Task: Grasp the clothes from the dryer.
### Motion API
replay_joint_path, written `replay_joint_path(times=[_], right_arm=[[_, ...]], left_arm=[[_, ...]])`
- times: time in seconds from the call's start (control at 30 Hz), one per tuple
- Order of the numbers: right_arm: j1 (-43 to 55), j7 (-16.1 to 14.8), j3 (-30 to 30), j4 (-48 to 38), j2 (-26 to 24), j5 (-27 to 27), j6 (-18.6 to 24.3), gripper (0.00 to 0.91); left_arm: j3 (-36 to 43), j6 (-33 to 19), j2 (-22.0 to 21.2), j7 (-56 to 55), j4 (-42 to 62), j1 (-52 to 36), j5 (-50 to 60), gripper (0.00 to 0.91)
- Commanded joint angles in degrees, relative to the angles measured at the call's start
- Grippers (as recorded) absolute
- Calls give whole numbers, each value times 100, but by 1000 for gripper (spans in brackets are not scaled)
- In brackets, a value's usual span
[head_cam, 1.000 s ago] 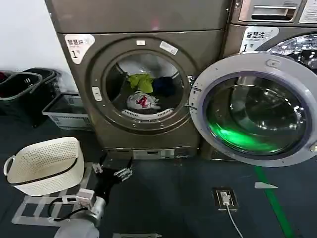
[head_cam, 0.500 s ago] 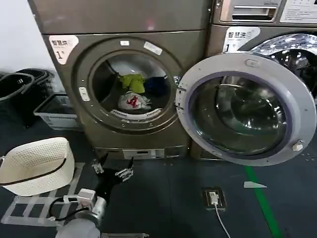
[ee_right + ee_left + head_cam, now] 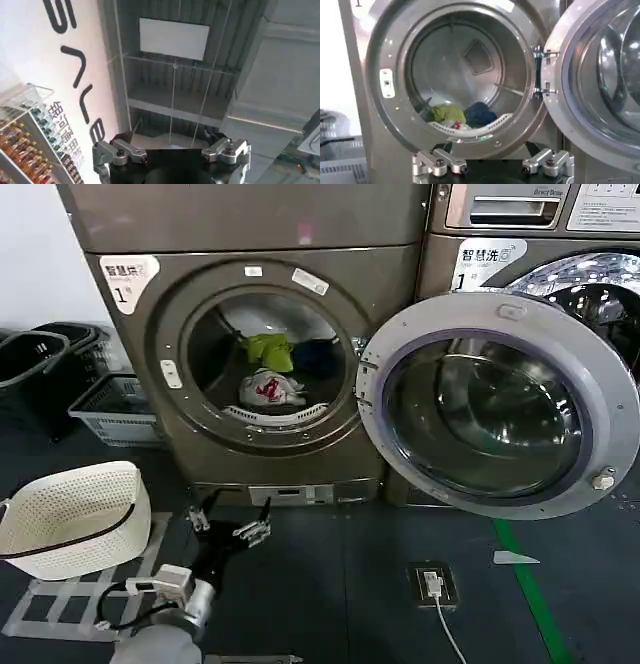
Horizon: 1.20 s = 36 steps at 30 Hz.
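The dryer (image 3: 250,224) stands with its round door (image 3: 500,404) swung open to the right. In its drum lie the clothes: a yellow-green piece (image 3: 268,349), a white-grey piece with red print (image 3: 270,391) and a dark blue piece (image 3: 318,359). My left gripper (image 3: 228,524) hangs low in front of the dryer's base, open and empty, well short of the porthole. The left wrist view looks into the drum at the yellow-green piece (image 3: 447,113) and dark blue piece (image 3: 479,113), with the left gripper (image 3: 492,167) spread wide below. My right gripper (image 3: 172,152) is open, pointing at the ceiling.
A white perforated basket (image 3: 75,514) sits on the floor at the left, beside my left arm. Dark baskets (image 3: 40,369) and a grey crate (image 3: 110,409) stand by the wall. A second machine (image 3: 540,254) is behind the open door. A floor socket with cable (image 3: 432,584) lies at the right.
The head view has panned, so the dryer and its door now sit further left than a second ago. The left gripper holds about the same low spot, still open.
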Motion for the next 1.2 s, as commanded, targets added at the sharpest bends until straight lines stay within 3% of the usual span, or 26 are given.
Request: replay_joint_path(times=[0.03,1.2], right_arm=[[-14,-17,16,-11,-3,41,42,907],[39,-176,-24,70,35,270,59,907]], left_arm=[[-3,-45,7,-6,2,4,9,907],[-10,-34,-8,-10,-12,1,-47,907]])
